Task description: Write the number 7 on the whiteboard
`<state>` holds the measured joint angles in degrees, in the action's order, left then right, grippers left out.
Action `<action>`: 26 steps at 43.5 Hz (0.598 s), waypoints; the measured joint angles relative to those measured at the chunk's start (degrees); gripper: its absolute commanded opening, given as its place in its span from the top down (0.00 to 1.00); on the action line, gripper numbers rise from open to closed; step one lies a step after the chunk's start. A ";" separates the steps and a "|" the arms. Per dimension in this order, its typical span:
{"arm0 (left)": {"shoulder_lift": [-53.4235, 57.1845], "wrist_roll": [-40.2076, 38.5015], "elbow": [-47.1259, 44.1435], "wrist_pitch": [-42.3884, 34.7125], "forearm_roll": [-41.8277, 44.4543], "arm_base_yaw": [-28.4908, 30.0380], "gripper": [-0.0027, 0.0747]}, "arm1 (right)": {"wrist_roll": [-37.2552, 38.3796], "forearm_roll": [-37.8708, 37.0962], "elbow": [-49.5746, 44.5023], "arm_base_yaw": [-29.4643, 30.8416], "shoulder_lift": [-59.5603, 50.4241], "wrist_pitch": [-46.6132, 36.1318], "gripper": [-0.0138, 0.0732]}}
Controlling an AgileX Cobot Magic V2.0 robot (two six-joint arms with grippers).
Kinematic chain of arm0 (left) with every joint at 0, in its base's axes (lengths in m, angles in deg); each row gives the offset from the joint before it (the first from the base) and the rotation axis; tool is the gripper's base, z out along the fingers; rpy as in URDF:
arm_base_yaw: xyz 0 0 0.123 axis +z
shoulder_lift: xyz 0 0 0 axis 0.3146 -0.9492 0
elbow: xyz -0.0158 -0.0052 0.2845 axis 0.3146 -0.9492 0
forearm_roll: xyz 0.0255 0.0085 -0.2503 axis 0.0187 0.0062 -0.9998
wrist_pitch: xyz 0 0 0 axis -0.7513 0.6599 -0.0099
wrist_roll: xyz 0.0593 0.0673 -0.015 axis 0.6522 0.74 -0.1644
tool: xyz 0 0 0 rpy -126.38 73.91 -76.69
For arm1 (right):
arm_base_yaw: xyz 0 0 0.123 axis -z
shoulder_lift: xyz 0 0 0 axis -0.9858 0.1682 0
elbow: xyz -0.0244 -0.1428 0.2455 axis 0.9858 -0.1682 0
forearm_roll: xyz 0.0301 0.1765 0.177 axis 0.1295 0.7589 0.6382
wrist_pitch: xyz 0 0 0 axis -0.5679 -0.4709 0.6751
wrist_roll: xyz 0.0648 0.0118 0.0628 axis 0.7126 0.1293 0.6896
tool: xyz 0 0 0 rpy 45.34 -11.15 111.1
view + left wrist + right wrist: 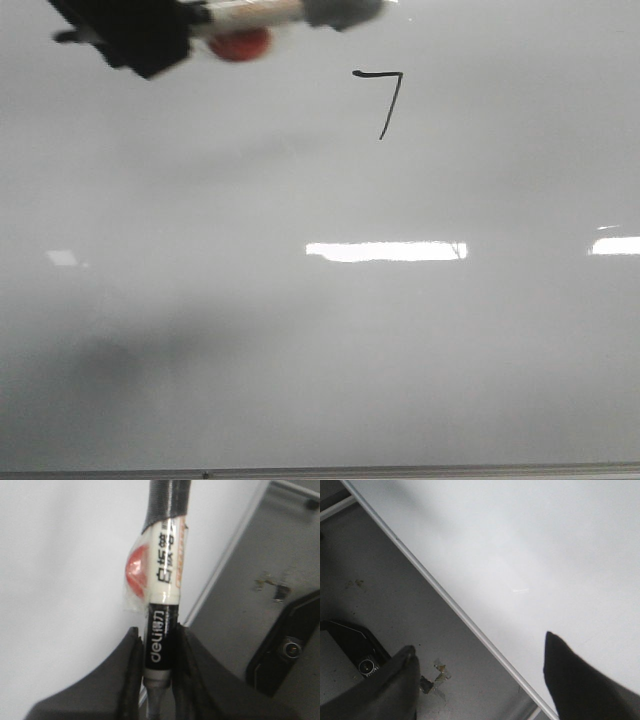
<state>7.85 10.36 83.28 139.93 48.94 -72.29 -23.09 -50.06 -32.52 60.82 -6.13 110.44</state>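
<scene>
Starting nearest me, I see the thin grey bottom edge of the whiteboard (320, 468) along the foot of the front view, then bare glossy board with bright glare strips across its middle. My right gripper (480, 680) does not appear in the front view; its wrist camera shows the two dark fingers spread wide apart with nothing between them, hanging over the board's metal edge and the grey surface beside it.

Farther up the board sits the number 7 (381, 100), a short top stroke and a slanted downstroke, which looks complete to me.

Farthest away, at the top left of the front view, my left gripper (135, 40) is clamped on the whiteboard marker (285, 14). The marker's long axis runs roughly sideways across the front view, its grey end pointing toward the right. The 7 lies to the right of that gripper and nearer to me, apart from the marker. A red blob (240, 44) is taped against the barrel.

In the left wrist view, the fingers (125, 665) pinch the marker's black band, which reads "deli" beside Chinese characters; more Chinese print runs along the cream section, which I can't read.

I judge the writing done, so the left arm only needs to carry the marker away.
</scene>
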 measured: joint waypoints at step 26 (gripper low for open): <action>14.75 5.93 -17.18 -19.54 -18.03 43.32 0.93 | 0.76 -0.09 0.00 0.46 -0.30 0.25 0.22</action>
<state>22.60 16.29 66.09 120.39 30.91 -28.97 -22.33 -50.14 -32.52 61.28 -6.43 110.69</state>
